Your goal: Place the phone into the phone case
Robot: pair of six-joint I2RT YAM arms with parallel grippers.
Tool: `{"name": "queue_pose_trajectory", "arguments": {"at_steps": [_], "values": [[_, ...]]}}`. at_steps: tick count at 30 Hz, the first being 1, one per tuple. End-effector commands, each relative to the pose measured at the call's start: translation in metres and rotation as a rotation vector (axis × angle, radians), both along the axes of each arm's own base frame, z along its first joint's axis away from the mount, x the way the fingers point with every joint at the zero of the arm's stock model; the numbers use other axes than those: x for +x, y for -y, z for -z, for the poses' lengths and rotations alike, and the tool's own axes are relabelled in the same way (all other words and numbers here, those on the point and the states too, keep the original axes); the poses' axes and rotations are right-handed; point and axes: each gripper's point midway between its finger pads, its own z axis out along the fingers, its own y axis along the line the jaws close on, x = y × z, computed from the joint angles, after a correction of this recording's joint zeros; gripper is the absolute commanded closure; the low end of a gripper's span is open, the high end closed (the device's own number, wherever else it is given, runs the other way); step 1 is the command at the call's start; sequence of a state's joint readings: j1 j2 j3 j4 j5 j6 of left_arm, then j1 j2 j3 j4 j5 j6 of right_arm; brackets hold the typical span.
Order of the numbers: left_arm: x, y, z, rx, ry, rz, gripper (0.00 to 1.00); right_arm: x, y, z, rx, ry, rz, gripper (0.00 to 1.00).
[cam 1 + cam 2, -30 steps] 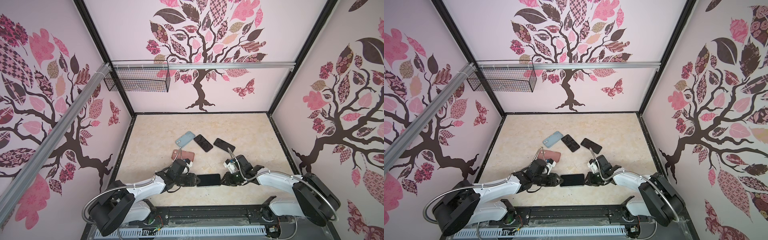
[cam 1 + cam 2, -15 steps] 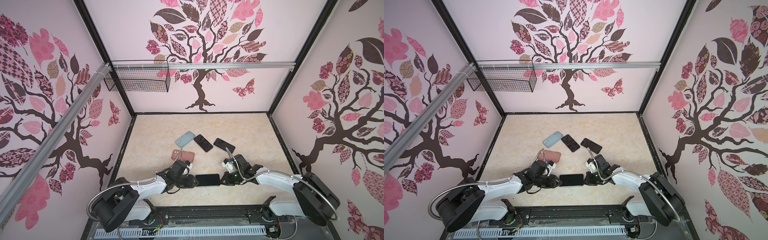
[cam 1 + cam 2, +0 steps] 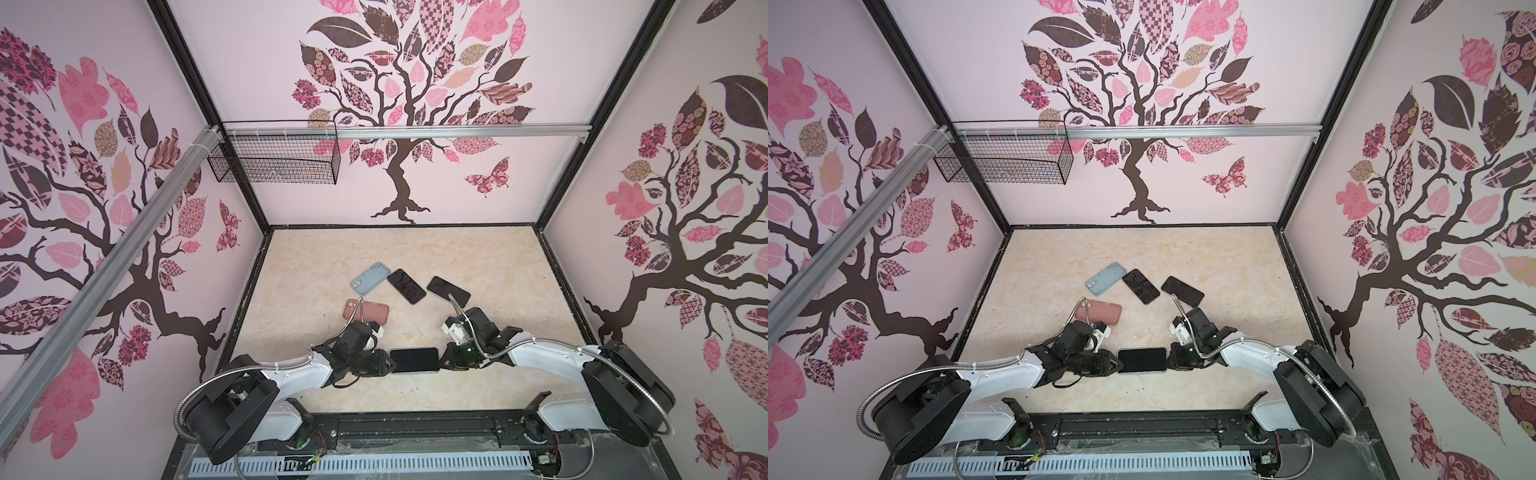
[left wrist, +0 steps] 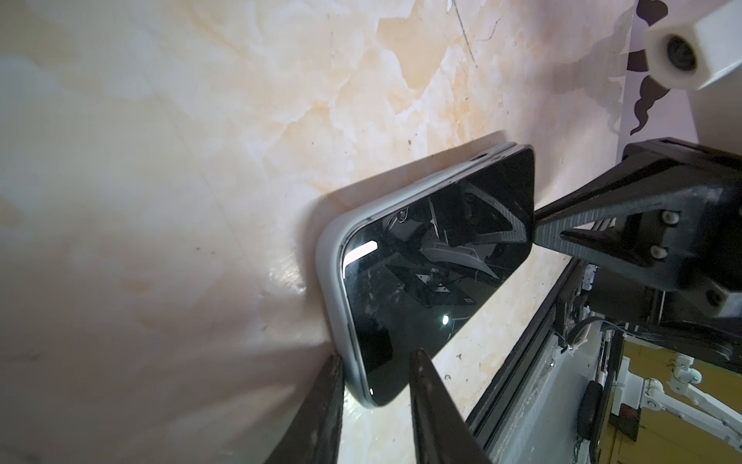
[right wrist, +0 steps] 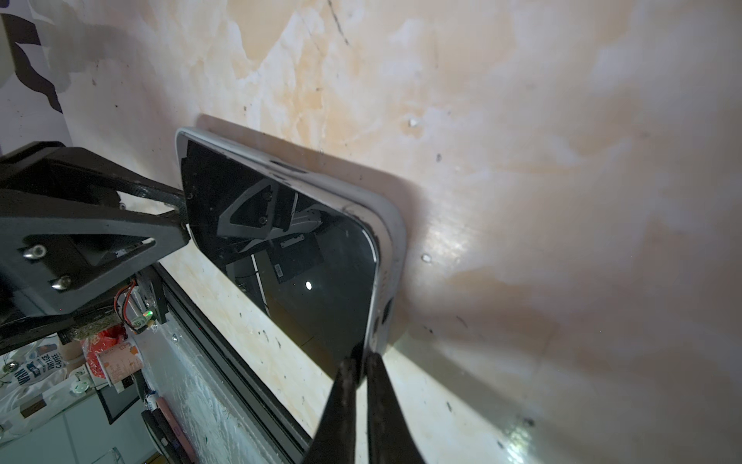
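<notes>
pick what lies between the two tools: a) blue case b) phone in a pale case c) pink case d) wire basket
b: the phone, set in a pale case, lies with the left tool at one short end and the right tool at the other.

Soft, even light fills both top views, sharp at centre, with wide-angle stretch bending the walls [image 3: 104, 208] toward 10 and 2 o'clock. In the wrist views the phone [image 4: 437, 281] mirrors a lamp spot and casts a soft shadow, the table [image 5: 482, 249] shows glare, and near fingers [image 4: 433, 409] blur.
</notes>
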State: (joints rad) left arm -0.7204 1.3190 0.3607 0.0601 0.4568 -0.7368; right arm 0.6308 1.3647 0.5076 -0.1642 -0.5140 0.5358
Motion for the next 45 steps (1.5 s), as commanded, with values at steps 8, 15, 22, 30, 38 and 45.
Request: {"name": "queue_pose_trajectory", "arguments": {"at_steps": [8,15,22,30,38,45], "values": [[-0.013,-0.006,0.015,0.021,-0.035,0.014,0.7,-0.008,0.006,0.027,-0.116,0.011,-0.047,0.9],[-0.013,-0.006,0.016,0.021,-0.039,0.014,0.72,-0.014,0.006,0.038,-0.145,-0.01,-0.07,0.95],[-0.014,-0.006,0.019,0.022,-0.043,0.014,0.72,-0.022,0.007,0.05,-0.147,-0.05,-0.083,0.94],[-0.015,-0.007,0.022,0.026,-0.05,0.014,0.73,-0.03,0.009,0.063,-0.186,-0.076,-0.101,0.91],[-0.015,-0.008,0.024,0.025,-0.052,0.011,0.74,-0.037,0.015,0.082,-0.285,-0.085,-0.126,0.92],[-0.016,-0.009,0.026,0.028,-0.051,0.001,0.74,-0.045,0.017,0.098,-0.349,-0.099,-0.145,0.96]]}}
